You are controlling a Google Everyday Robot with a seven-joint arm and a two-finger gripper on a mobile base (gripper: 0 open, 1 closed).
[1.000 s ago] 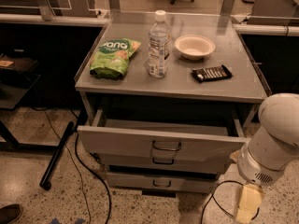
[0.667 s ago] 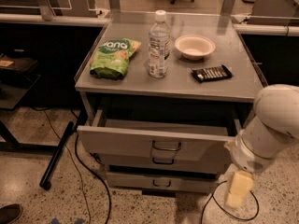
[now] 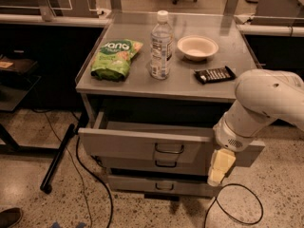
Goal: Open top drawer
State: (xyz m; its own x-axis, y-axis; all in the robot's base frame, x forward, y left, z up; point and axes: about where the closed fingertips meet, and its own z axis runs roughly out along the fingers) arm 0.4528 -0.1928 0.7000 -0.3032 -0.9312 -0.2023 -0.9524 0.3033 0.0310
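Observation:
The top drawer [image 3: 128, 144] is pulled out from the grey metal cabinet, under the tabletop [image 3: 137, 82]. Its small dark centre pull [image 3: 168, 149] faces me. Two shorter drawers sit below it, shut, each with a like handle [image 3: 166, 165]. My white arm [image 3: 259, 106] comes in from the right. My pale yellow gripper [image 3: 220, 168] hangs down from it in front of the right end of the top drawer's front, well to the right of the pull. It holds nothing that I can see.
On the tabletop lie a green chip bag [image 3: 115, 58], a water bottle [image 3: 160, 46], a white bowl [image 3: 197, 47] and a dark snack bar [image 3: 214, 74]. Black cables [image 3: 83, 175] and a black pole [image 3: 57, 158] cross the floor at left. A shoe [image 3: 9, 217] shows at bottom left.
My arm has swung left. The gripper has moved from beside the cabinet to the right end of the top drawer's front. The drawer stays open.

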